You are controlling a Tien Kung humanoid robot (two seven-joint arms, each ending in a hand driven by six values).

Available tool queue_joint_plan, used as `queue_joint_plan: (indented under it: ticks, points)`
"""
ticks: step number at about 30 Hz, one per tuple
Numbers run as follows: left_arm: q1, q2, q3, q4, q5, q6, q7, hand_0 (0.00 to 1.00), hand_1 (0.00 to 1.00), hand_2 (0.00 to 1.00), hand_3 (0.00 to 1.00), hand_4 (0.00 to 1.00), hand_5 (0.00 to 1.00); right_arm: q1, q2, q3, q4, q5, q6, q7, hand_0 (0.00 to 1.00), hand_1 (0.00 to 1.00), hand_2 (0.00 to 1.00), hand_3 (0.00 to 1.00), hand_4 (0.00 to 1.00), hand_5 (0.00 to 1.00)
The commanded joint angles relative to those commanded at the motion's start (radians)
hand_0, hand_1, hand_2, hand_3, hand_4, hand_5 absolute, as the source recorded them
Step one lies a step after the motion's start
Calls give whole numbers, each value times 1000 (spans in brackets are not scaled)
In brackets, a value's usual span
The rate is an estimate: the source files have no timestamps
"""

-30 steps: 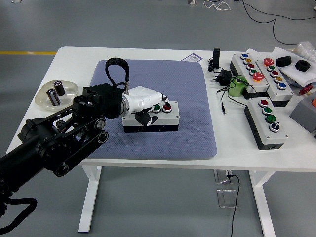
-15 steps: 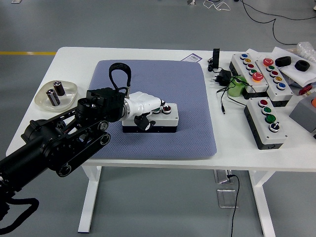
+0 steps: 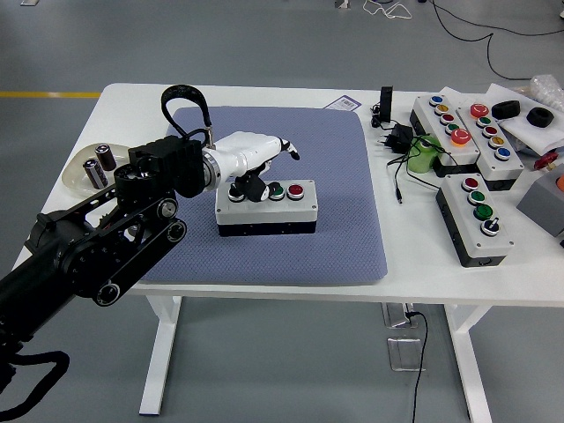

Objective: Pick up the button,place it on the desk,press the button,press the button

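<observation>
From the head view, the white bench carries a blue-grey textured mat, and on the mat sits the white-topped, black-based button box with a green and a red round button on its lid. The left hand, white-shelled on a black arm coming in from the left, hovers over the box's left end with fingers curled nearly closed, gripping nothing; its dark thumb points down near the leftmost button. A shallow cream dish with two batteries lies at the bench's left. Several larger multi-button control boxes crowd the right side.
</observation>
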Motion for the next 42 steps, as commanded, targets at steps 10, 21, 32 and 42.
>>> queue_joint_plan:
  ticks: [10,21,32,42]
  points:
    - [38,3,-81,88,-309,387,-22,162,352,397,979,827,857,-2,0,-1,0,-1,0,-1,652,571,605,646,273,282]
    - [84,-3,-145,202,-777,475,-229,772,838,858,901,769,998,-4,1,-6,0,3,-1,-3,652,571,606,645,273,281]
    - [105,6,-197,255,-1238,370,-246,818,854,863,870,740,998,0,2,-7,0,4,0,-2,653,572,605,645,273,281]
    - [115,7,-248,289,-1428,360,-253,826,857,862,864,746,998,2,2,-4,0,0,0,-1,652,570,605,645,271,280]
